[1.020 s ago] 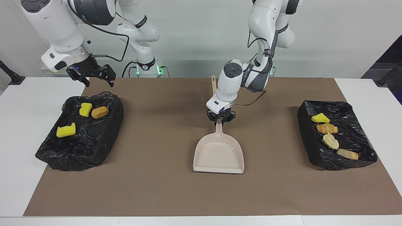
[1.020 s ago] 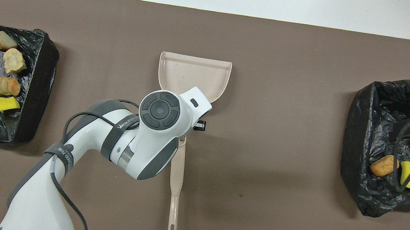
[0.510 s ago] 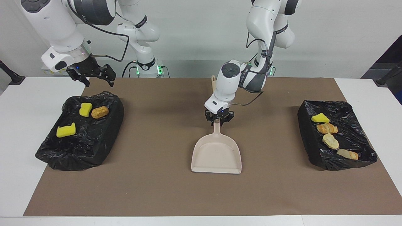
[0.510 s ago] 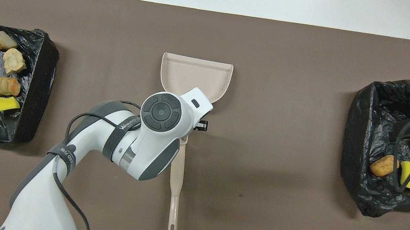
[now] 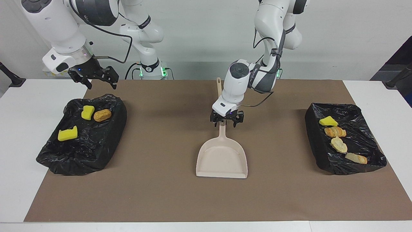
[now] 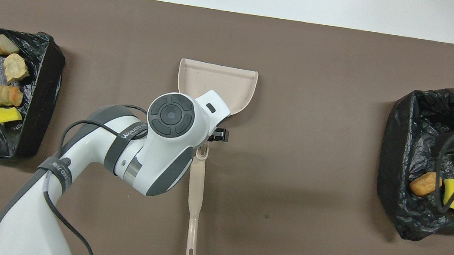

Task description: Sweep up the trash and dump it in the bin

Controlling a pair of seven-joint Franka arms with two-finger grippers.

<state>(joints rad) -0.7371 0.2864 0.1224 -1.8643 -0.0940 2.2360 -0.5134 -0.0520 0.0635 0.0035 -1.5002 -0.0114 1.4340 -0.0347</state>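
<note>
Trash, right arm's end: three pieces in the black-lined bin [image 5: 82, 135] there, two yellow sponge chunks [image 5: 68, 133] and one tan bread lump [image 5: 102, 115]
Trash, left arm's end: four pieces in the second black-lined bin [image 5: 344, 138], one yellow sponge wedge [image 5: 328, 121] and three bread-like lumps [image 5: 335, 131] in a row running away from the robots
Trash count: seven, all in the bins, three yellow and four tan
Dustpan [image 5: 222, 156]: one, flat on the brown mat [image 5: 167, 193] mid-table, long axis running toward and away from the robots, handle toward the robots
Brush [image 6: 195, 211]: one, lying in line with the dustpan handle, nearer the robots
Left gripper [image 5: 227, 122]: over the dustpan handle, fingers spread apart, holding nothing
Right gripper [image 5: 96, 80]: waits raised above the near edge of its bin, fingers wide, holding nothing
</note>
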